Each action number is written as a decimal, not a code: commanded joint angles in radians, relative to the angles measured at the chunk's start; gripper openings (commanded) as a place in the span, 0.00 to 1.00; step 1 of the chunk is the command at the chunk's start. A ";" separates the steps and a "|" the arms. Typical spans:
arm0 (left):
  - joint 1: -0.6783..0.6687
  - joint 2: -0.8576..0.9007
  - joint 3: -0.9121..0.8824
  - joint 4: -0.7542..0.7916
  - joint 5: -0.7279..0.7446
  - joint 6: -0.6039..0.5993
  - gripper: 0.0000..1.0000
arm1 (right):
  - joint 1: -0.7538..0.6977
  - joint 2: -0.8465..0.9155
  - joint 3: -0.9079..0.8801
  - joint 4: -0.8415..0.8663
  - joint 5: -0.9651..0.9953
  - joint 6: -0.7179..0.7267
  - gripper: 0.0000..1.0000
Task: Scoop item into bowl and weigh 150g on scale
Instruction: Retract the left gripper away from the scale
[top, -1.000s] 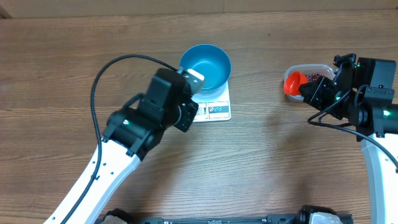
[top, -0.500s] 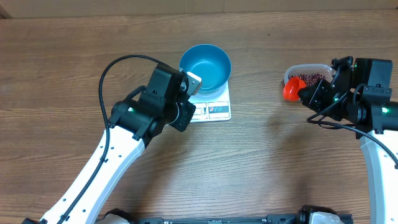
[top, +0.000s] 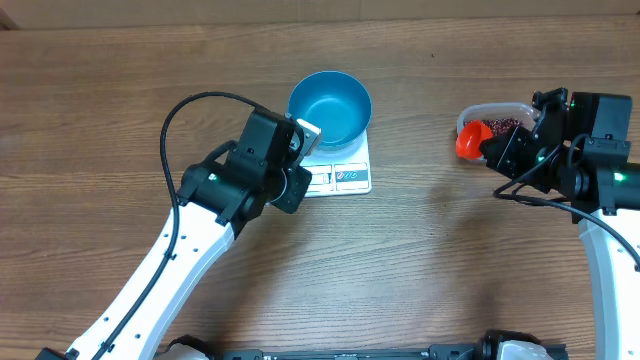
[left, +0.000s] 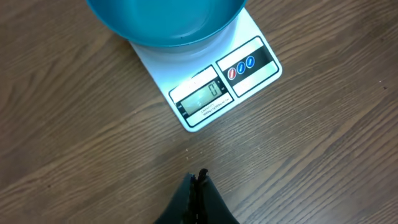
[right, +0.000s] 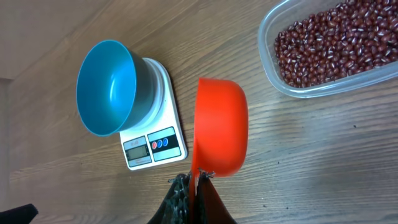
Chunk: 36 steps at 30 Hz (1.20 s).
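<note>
The bowl (top: 330, 107) sits on the scale (top: 345, 178); the left gripper (left: 198, 180), fingers closed and empty, hovers just near of it. The right gripper (right: 193, 179) clamps an orange scoop (right: 221, 124) left of the beans (right: 336, 40).

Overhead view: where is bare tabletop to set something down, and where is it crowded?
Bare tabletop: between the scale and the clear bean tub; past the scale's display edge, between left arm and right arm; beyond the left arm's outer side. Crowded: teal bowl on the scale by the left arm; orange scoop and tub at the right arm.
</note>
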<state>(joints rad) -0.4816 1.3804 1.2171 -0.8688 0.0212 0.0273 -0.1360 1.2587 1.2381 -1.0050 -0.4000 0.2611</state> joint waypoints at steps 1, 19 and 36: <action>0.005 0.005 -0.012 0.002 -0.014 -0.043 0.16 | -0.004 0.000 0.026 0.016 0.006 -0.008 0.04; 0.211 -0.006 -0.012 -0.025 0.114 0.129 0.10 | -0.004 0.000 0.026 0.037 0.007 -0.008 0.04; 0.382 -0.420 -0.554 0.423 0.308 0.045 0.36 | -0.004 0.000 0.026 0.026 0.018 0.004 0.04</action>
<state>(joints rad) -0.1028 0.9096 0.7902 -0.5224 0.2504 0.0753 -0.1364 1.2598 1.2381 -0.9817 -0.3882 0.2623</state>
